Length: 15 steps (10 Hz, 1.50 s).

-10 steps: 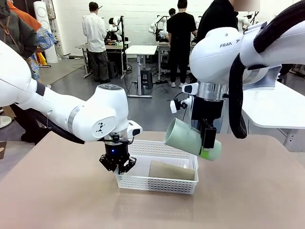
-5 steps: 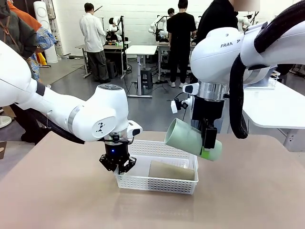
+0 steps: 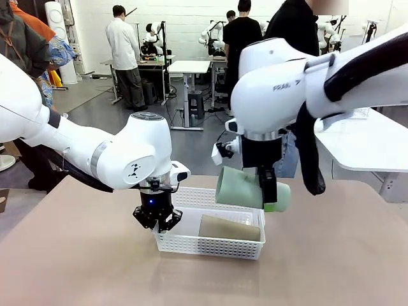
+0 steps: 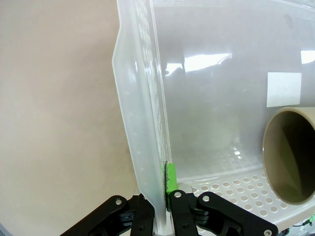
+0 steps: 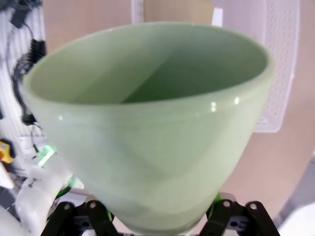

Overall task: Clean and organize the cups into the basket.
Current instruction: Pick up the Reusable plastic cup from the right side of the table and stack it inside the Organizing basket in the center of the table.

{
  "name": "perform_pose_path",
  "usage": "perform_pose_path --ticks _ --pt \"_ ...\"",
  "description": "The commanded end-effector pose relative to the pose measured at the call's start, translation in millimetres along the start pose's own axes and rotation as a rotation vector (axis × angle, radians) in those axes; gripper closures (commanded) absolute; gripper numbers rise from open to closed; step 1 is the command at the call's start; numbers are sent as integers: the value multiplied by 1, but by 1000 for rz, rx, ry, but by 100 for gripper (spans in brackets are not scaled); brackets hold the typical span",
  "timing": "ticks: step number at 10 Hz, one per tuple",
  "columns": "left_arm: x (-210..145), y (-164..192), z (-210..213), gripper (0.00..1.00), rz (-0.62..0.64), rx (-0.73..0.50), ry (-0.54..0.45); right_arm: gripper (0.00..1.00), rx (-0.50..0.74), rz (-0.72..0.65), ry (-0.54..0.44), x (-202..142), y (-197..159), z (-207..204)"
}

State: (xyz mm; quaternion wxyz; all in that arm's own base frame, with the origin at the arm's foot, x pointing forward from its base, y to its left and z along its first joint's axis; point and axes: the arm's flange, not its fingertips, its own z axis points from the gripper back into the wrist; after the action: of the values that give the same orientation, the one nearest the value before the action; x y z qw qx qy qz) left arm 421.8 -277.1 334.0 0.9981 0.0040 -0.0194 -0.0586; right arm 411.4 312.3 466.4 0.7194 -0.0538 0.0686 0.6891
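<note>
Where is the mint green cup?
Front view, right of centre: the mint green cup is held sideways in the right gripper above the right end of the basket, over the tan cup lying inside.

You have bright, even overhead light in the front view, with only a soft shadow under the shallow white perforated plastic basket (image 3: 210, 245) on the tan table (image 3: 76, 255). In your left wrist view, white glare patches lie across the basket's glossy floor. Your right wrist view renders the pale mint green matte tumbler (image 5: 147, 123) soft-focused and bulging, with small highlights on its rim.
</note>
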Motion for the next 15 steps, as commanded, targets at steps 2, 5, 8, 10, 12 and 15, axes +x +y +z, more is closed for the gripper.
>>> perform_pose_path --ticks 2,5,8,10,12,15 --pt "-4 0 -4 100 1 7 5 20 45 17 54 23 -26 -8" --pt "-4 0 -4 100 1 7 5 20 28 69 37 48 -38 -14" --pt "-4 0 -4 100 1 7 5 20 69 94 35 64 -58 -34" --pt "-4 0 -4 100 1 7 5 20 67 109 10 69 -66 -44" --pt "-4 0 -4 100 1 7 5 20 65 131 -28 70 -76 -54" --pt "-4 0 -4 100 1 7 5 20 58 145 -91 61 -88 -64"
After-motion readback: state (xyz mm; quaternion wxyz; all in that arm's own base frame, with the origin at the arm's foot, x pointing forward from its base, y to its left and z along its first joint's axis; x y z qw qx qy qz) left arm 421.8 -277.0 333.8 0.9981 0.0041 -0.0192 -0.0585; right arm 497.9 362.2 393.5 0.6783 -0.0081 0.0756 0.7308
